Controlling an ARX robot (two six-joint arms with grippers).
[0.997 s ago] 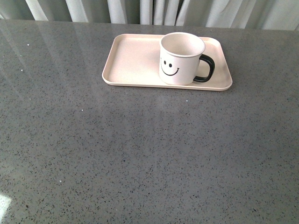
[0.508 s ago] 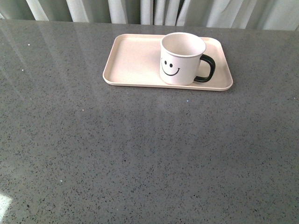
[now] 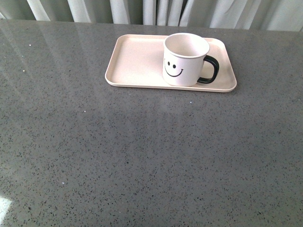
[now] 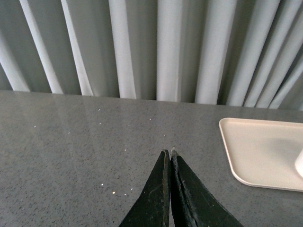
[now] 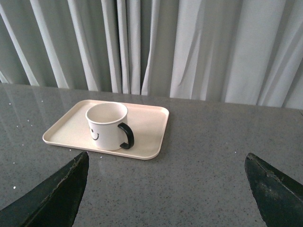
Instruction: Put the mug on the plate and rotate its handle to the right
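The cream-white mug [image 3: 185,59] with a black smiley face stands upright on the right half of the pale pink plate [image 3: 135,61]. Its black handle [image 3: 210,70] points right in the front view. Neither arm shows in the front view. In the right wrist view the mug [image 5: 106,126] and the plate [image 5: 150,124] lie well ahead of my right gripper [image 5: 166,163], which is open wide and empty. My left gripper [image 4: 169,152] is shut and empty, with a corner of the plate [image 4: 255,151] off to one side of it.
The grey speckled table [image 3: 142,156] stretches all around the plate. Pale curtains [image 5: 199,47] hang behind the table's far edge.
The view has drifted very slightly, so the plate and mug sit a touch further right. Nothing else has moved.
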